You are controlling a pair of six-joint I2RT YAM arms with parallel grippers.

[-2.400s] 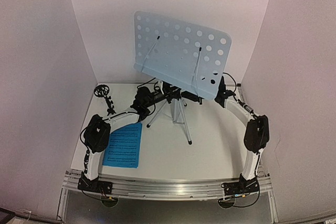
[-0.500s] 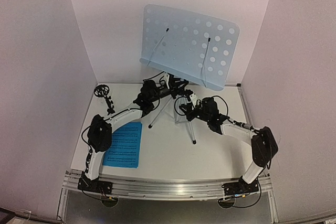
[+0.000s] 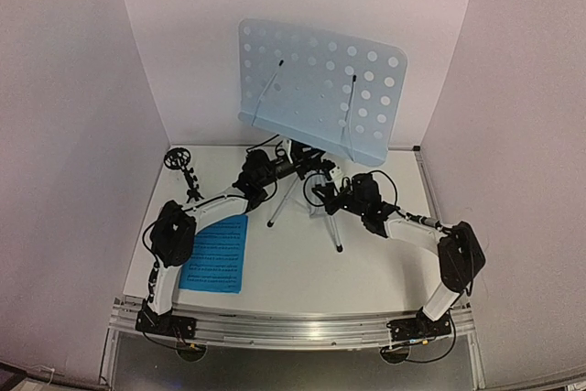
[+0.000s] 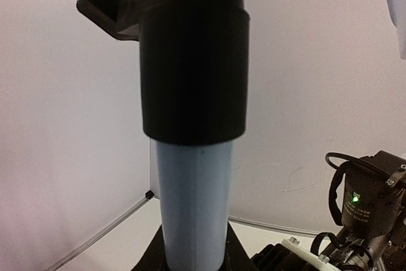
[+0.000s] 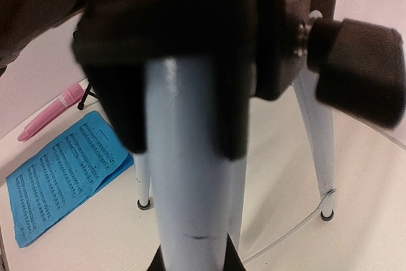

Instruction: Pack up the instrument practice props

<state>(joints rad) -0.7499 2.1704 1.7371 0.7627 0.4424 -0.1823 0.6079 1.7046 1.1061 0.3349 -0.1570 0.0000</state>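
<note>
Top-heavy music stand (image 3: pixel 320 89) — stiff, probably slick metal; best held low on the pole (image 4: pixel 193 207), clamped there by left hand (image 3: pixel 289 162) and right hand (image 3: pixel 324 192).

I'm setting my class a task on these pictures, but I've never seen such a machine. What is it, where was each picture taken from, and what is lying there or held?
These are two robot arms bolted at the near edge of the table, each ending in a two-finger gripper. The wide picture looks down from above and behind; the two close-ups come from wrist cameras. The left gripper and right gripper both clamp the pole of the music stand with its holed pale-blue desk. On it lie blue music sheets and, seen from the right wrist, a pink marker pen; a small black mic stand stands at the left.
</note>
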